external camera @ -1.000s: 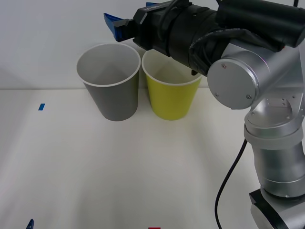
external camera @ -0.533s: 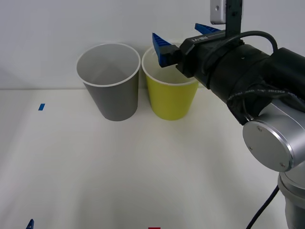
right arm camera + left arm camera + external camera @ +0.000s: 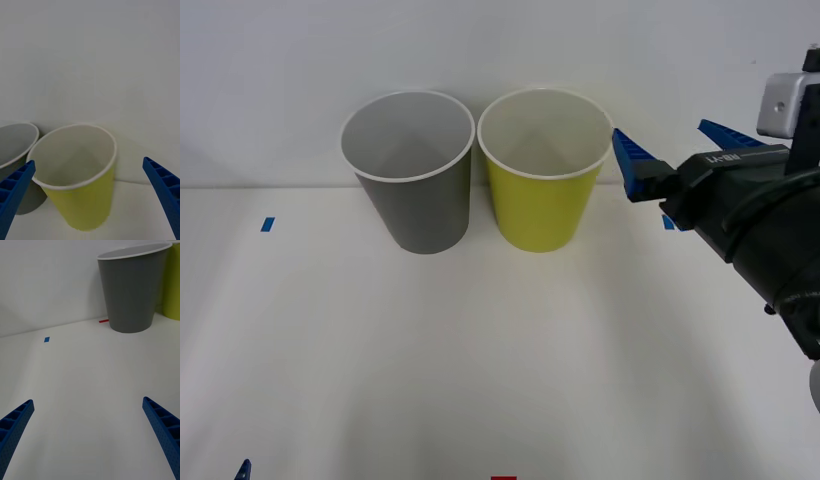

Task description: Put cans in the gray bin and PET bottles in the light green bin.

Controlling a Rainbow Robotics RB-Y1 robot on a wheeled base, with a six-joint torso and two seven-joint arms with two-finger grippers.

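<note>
**Two bins side by side, my right gripper open beside the green one**

My right gripper hangs in the air just right of the tall yellow-green bucket, its blue ribbed fingers spread wide with nothing between them. That light green bin stands at the far edge of the white table, its white rim almost touching the rim of the dark gray tapered bucket on its left. Both show pale insides; I cannot tell what lies at the bottom of either. My left gripper sits low over the table, fingers parted and empty, the gray bin ahead of it. Wide bare tabletop lies in front of both bins. A small blue mark lies left of the gray bin.
</note>
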